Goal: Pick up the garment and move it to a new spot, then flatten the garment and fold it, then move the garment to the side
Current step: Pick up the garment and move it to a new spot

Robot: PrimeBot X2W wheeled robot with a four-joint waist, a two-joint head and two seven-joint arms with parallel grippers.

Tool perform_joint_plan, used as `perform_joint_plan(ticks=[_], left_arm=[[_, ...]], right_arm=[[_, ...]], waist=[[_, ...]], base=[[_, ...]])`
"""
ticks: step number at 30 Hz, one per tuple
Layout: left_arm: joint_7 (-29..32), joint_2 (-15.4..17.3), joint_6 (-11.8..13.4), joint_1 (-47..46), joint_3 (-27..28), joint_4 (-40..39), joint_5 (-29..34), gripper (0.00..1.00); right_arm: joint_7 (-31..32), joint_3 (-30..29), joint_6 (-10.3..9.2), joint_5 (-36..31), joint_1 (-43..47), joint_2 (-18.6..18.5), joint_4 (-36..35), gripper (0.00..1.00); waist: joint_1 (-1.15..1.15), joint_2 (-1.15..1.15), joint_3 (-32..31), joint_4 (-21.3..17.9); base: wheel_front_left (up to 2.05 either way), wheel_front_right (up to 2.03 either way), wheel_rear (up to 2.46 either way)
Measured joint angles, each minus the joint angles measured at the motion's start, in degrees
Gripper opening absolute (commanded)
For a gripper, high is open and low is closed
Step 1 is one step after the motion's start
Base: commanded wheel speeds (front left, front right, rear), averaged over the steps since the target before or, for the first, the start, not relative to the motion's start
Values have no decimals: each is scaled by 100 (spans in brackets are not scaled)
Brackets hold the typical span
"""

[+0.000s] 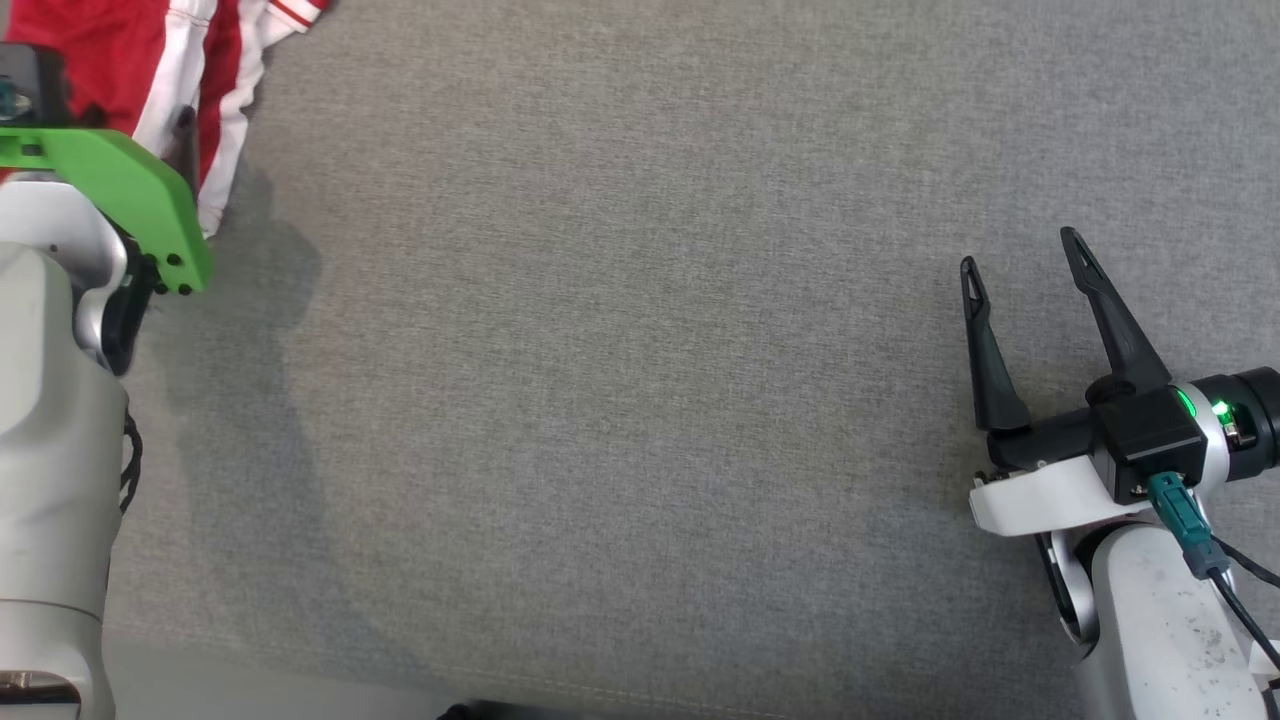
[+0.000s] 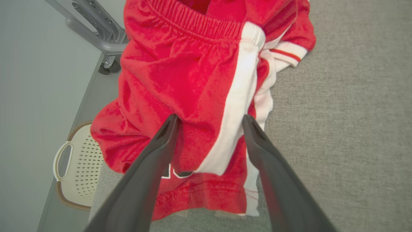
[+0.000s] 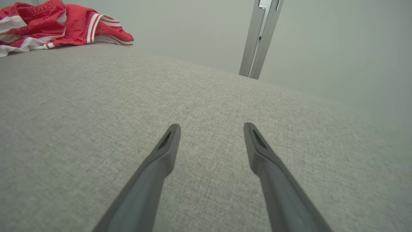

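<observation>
- Two long dark fingers of the left gripper [image 2: 210,119] rise from the bottom of the left wrist view. They are spread wide apart and grasp nothing. They hang over the garment [image 2: 180,80], and a broad white stripe runs between their tips. Whether the tips touch the cloth cannot be told.
- Grey woven surface [image 1: 640,400] takes up most of the head view, flat and plain.
- Pale floor [image 2: 25,96] lies beyond the surface's edge in the left wrist view.
- Red cloth with white side stripes and a gathered waistband makes up the garment. It lies crumpled in the far left corner of the surface in the head view [image 1: 100,40], reaching the edge, partly behind the left arm's green plate.
- At the lower right of the head view, the right gripper [image 1: 1020,252] hovers low over bare grey cloth. Its fingers are parted and released, with nothing between them. It is well apart from the garment, which shows small at the far upper left of the right wrist view [image 3: 48,25].
- Grey metal frame [image 2: 96,32] stands on the floor just beside the garment's waistband end.
- Cream basket [image 2: 80,164] with a perforated wall and a handle sits on the floor, near the garment's lower edge.
- Slim metal post [image 3: 257,42] stands upright past the far edge of the surface.
</observation>
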Motion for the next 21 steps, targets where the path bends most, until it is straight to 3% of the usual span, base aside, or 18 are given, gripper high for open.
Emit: perform_joint_plan(ticks=[6, 7, 8, 11, 12, 21], left_arm=[[157, 279, -5, -43, -536, -24, -576, 100], [87, 344, -5, -65, -543, 11, -580, 86], [16, 405, -5, -100, -535, 70, -590, 56], [-210, 459, -5, -169, -499, 200, -631, 22], [-280, 471, -5, -199, -488, 256, -632, 3], [-603, 824, -5, -463, -557, 524, -547, 0]], right_arm=[[-1, 49, 0, 44, 4, 1, -2, 100], [-1, 65, 0, 53, 0, 0, -1, 100], [-1, 78, 0, 58, -8, -1, 4, 100], [-1, 98, 0, 105, -30, 1, 23, 100], [-1, 91, 0, 118, -32, 1, 40, 100], [-1, 111, 0, 404, -84, -1, 190, 100]], waist=[[0, 0, 161, -106], [0, 0, 170, -116], [0, 0, 174, -126], [0, 0, 160, -155], [0, 0, 144, -163], [0, 0, -146, -267]], base=[[0, 0, 0], [0, 0, 0], [0, 0, 0], [0, 0, 0], [0, 0, 0], [0, 0, 0]])
